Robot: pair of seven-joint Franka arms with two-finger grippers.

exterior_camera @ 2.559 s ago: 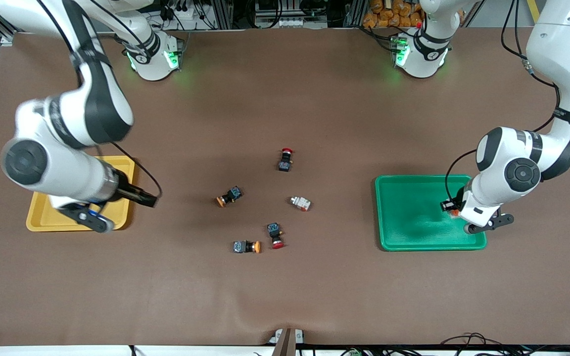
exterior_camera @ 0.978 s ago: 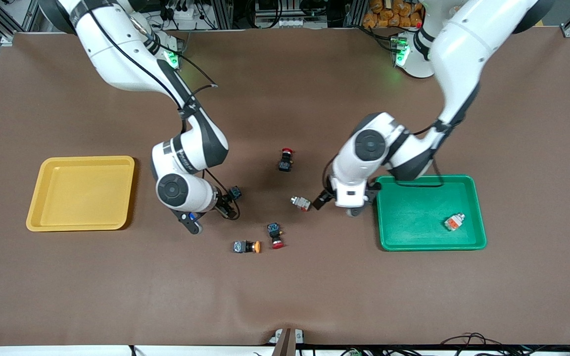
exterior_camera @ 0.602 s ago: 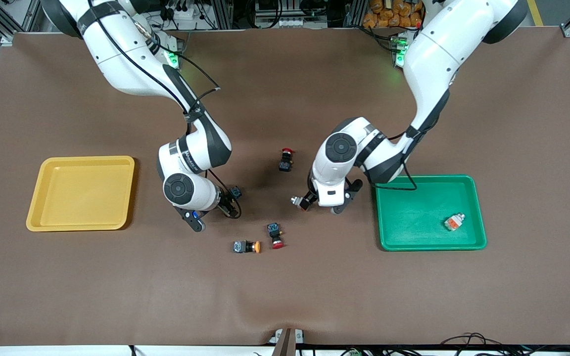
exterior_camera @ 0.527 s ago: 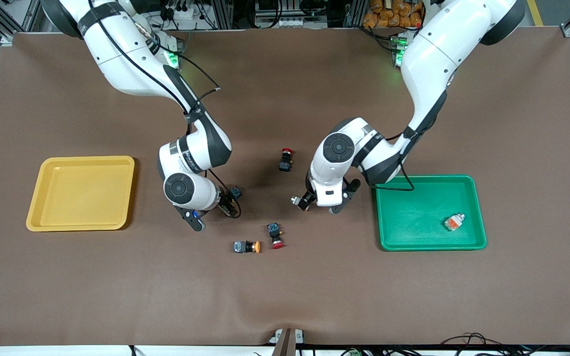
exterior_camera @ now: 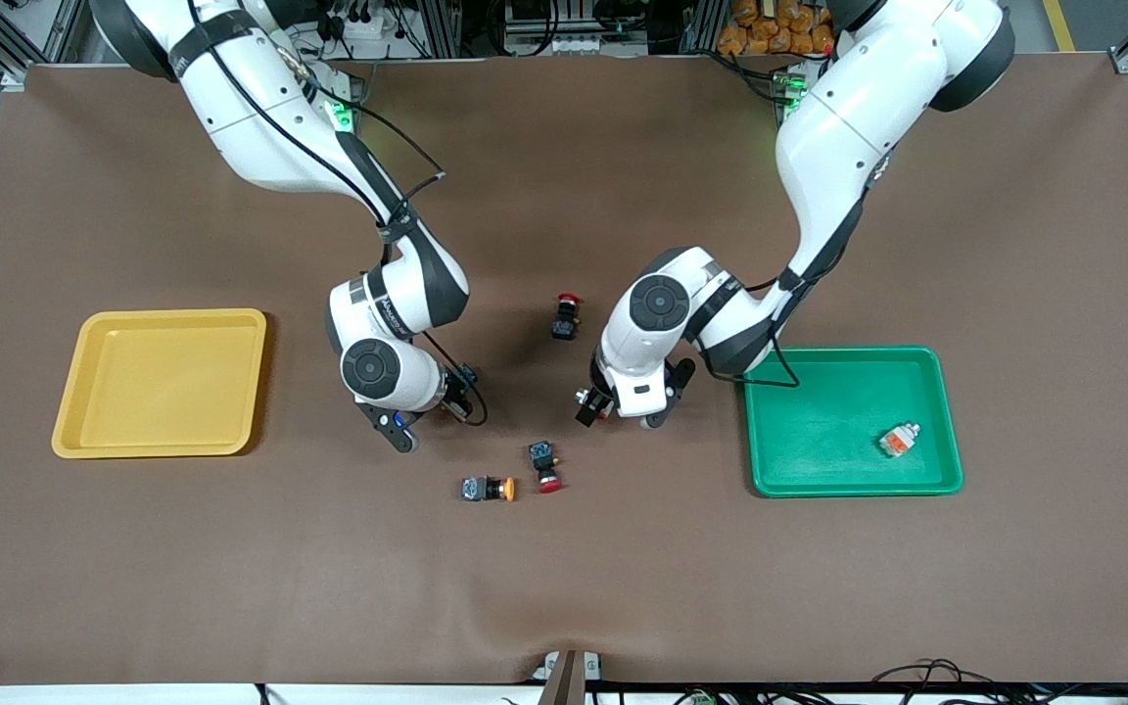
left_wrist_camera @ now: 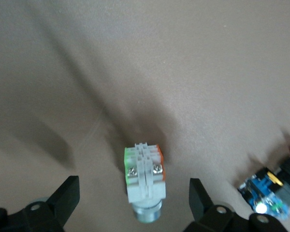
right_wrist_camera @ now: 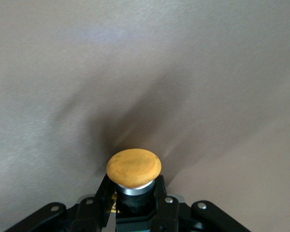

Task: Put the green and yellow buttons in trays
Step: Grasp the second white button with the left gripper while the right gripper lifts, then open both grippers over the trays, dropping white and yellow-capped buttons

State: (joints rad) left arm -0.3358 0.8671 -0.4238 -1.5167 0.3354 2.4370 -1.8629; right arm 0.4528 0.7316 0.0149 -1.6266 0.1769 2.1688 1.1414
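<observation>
Two arms down at the middle of the brown matte surface (exterior_camera: pixel 564 587).

Right gripper (right_wrist_camera: pixel 134 203) clamped on a black-blue switch button with a round orange-yellow cap (right_wrist_camera: pixel 134 169), fingers pressed against its body on both sides just under the cap, cap pointing away from the wrist; in the front view that button mostly hidden under the wrist at (exterior_camera: pixel 464 377), low at the surface, between the yellow rectangular plastic tray (exterior_camera: pixel 84 431) and the middle cluster.

Left gripper (left_wrist_camera: pixel 134 200) spread wide, one finger (left_wrist_camera: pixel 65 195) on each side of a whitish-grey switch button with an orange patch (left_wrist_camera: pixel 144 179), neither finger touching it; button lying on the surface, just showing beside the wrist in the front view at (exterior_camera: pixel 586 399).

Second orange-capped black-blue button (exterior_camera: pixel 488 488) lying on its side nearer the front camera, just beside a black button with a red cap (exterior_camera: pixel 545 466). Another red-capped black button (exterior_camera: pixel 565 317) farther from the camera, between the two wrists.

Second whitish-grey button with orange patch (exterior_camera: pixel 899 440) resting inside the green rectangular plastic tray (exterior_camera: pixel 770 470), toward the left arm's end of the surface. Yellow tray toward the right arm's end.
</observation>
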